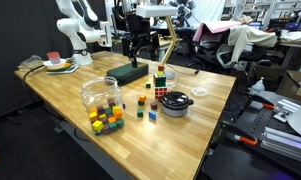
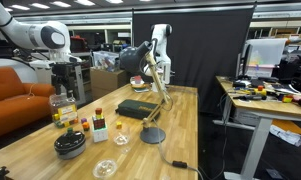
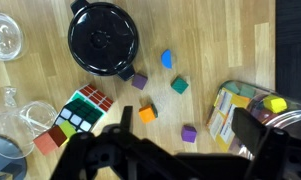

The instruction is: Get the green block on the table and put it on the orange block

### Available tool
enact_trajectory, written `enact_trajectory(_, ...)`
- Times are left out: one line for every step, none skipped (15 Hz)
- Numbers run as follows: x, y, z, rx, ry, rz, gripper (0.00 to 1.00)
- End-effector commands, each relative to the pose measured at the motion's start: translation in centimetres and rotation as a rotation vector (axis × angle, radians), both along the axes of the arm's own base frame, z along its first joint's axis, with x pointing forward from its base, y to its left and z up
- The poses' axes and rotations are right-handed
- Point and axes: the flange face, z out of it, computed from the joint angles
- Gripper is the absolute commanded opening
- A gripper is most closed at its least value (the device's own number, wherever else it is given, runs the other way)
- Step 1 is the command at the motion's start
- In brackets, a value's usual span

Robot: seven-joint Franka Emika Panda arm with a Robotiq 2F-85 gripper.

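In the wrist view the green block (image 3: 179,86) lies on the wooden table among loose cubes. The orange block (image 3: 147,113) lies a little below and left of it, apart from it. My gripper (image 3: 188,128) is open and empty, well above the table. Its left finger shows just beside the orange block and its right finger over the jar's edge. A purple cube (image 3: 189,133) lies between the fingers in this view. In an exterior view my gripper (image 1: 140,47) hangs above the far part of the table, and the loose cubes (image 1: 145,108) are small dots at mid-table.
A black pot lid (image 3: 100,38) lies beyond the cubes, with a blue half-round block (image 3: 167,59) and another purple cube (image 3: 139,81) nearby. A multicoloured puzzle cube (image 3: 82,110) sits to the left. A clear jar of coloured cubes (image 3: 258,108) is on the right, glassware (image 3: 4,36) at far left.
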Motion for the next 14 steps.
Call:
enact_trajectory(0.5,-0.3,-1.6,-0.005,0.013,-0.054,1.0)
enact_trajectory(0.4,-0.2,-2.5,-0.001,0.019,-0.074,1.0)
enact_trajectory(0.3,-0.1,-3.3,-0.005,0.026,-0.094,1.0)
enact_trajectory(0.1,0.3,-4.3,0.042,0.061,-0.137,1.0)
enact_trajectory(-0.1,0.6,-5.0,0.057,0.072,-0.167,1.0)
enact_trajectory(-0.2,1.0,-5.8,0.072,0.078,-0.192,1.0)
enact_trajectory(-0.3,1.2,-6.5,0.084,0.081,-0.222,1.0)
enact_trajectory(-0.4,1.5,-7.2,0.093,0.084,-0.248,1.0)
enact_trajectory(-0.6,1.7,-7.7,0.092,0.089,-0.271,1.0)
enact_trajectory(-0.6,1.6,-7.5,0.078,0.099,-0.22,1.0)
enact_trajectory(-0.7,1.8,-7.9,0.078,0.1,-0.235,1.0)
enact_trajectory(-0.7,1.8,-8.1,0.077,0.1,-0.243,1.0)
enact_trajectory(-0.7,1.8,-8.1,0.077,0.1,-0.246,1.0)
enact_trajectory(-0.6,1.8,-8.0,0.077,0.099,-0.248,1.0)
